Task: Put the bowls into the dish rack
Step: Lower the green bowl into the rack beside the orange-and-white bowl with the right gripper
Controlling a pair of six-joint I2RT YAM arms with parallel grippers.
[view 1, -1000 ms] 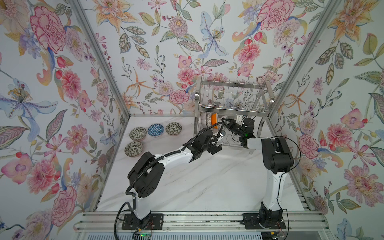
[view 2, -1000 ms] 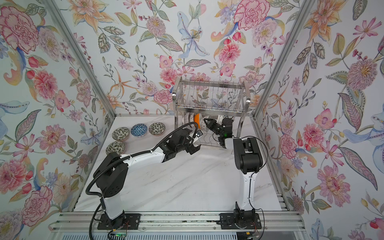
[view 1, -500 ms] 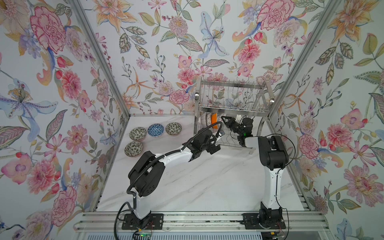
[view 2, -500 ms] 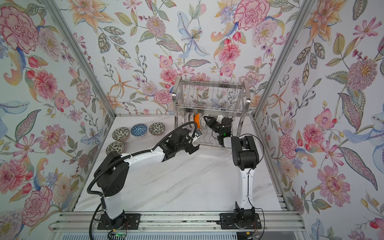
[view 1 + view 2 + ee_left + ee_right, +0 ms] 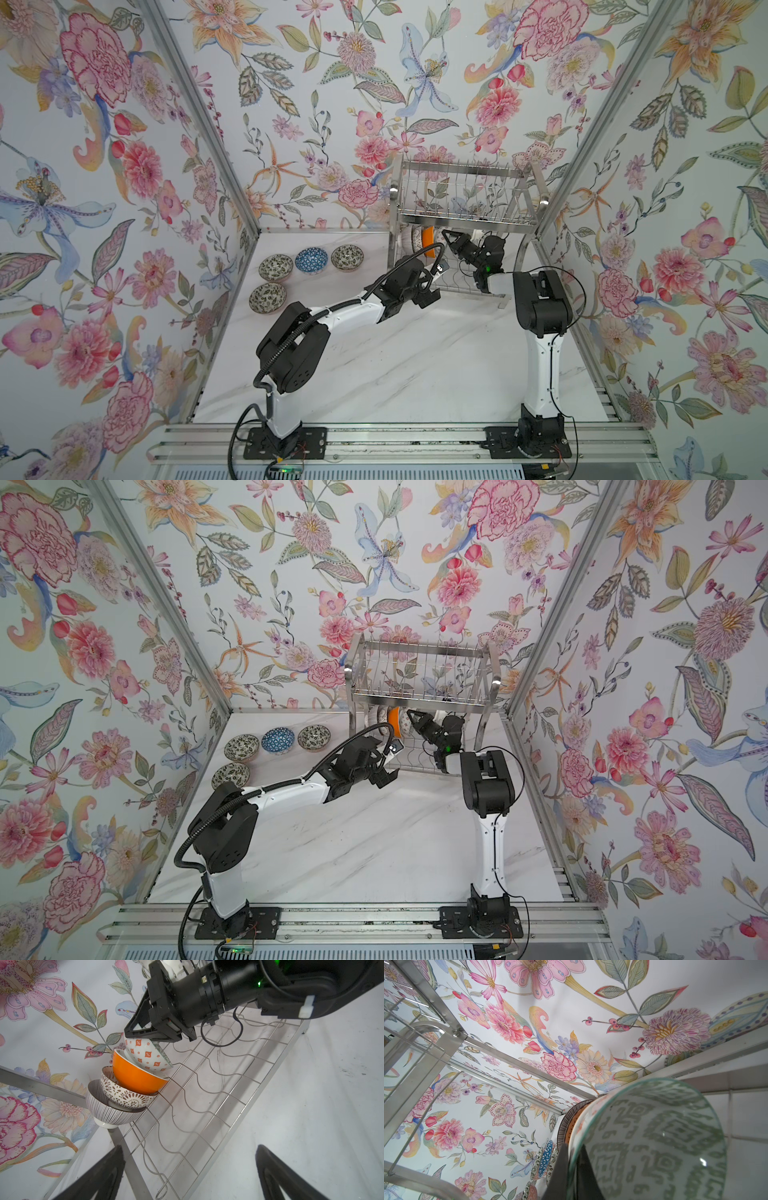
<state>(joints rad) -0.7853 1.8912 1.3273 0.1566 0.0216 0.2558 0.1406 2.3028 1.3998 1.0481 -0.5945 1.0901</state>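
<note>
Floral booth [image 5: 124,166]: R jaws tight on green-print bowl [image 5: 654,1138] rim, lower rack [image 5: 461,223] tier; L jaws wide.

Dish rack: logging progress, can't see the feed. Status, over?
Right hand shut on diamond-print bowl, against orange bowl on dish rack lower tier. Left hand open, empty, before rack. Four bowls wait on table. Slots ahead clear.

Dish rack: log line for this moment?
dish rack: three bowls slotted | right jaws: shut on diamond-print bowl beside orange bowl | left jaws: open, empty | table: four bowls
</note>
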